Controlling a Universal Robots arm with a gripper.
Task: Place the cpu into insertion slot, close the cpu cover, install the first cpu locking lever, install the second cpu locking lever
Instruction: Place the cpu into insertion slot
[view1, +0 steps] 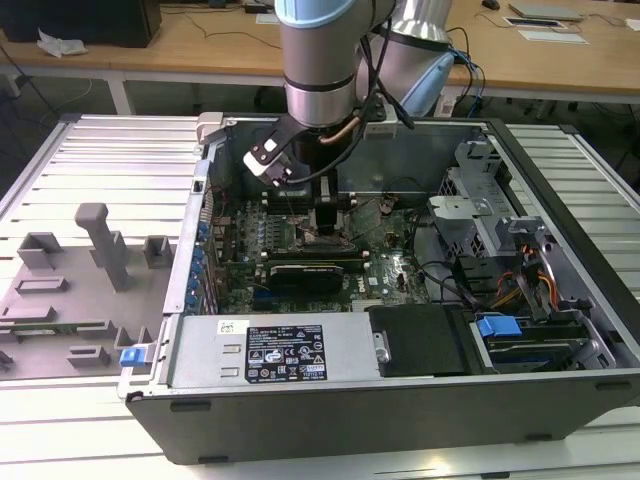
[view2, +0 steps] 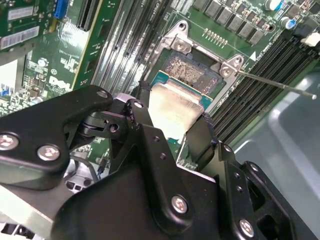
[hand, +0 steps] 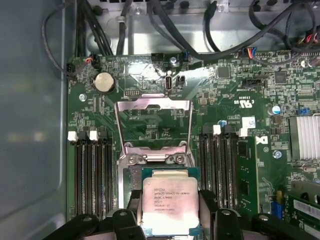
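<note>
My gripper (hand: 170, 212) is shut on the cpu (hand: 169, 201), a silvery square chip with a green edge, one black finger on each side. In the second wrist view the cpu (view2: 170, 107) hangs just above the insertion slot (view2: 192, 70) and covers only part of it, so the gold pin field still shows. The cpu cover (hand: 153, 105), a metal frame with a big window, stands swung open beyond the slot's rim (hand: 155, 159). A thin locking lever (view2: 280, 86) sticks out from the slot's corner. In the exterior view the gripper (view1: 328, 222) reaches down into the open computer case.
Long black memory slots (hand: 92, 175) flank the socket on both sides. Cables (hand: 210, 40) run along the case wall behind the board. A black card (view1: 305, 272), the power supply (view1: 290, 350) and a drive cage (view1: 480, 215) crowd the case. A grey fixture tray (view1: 80, 270) lies at the exterior view's left.
</note>
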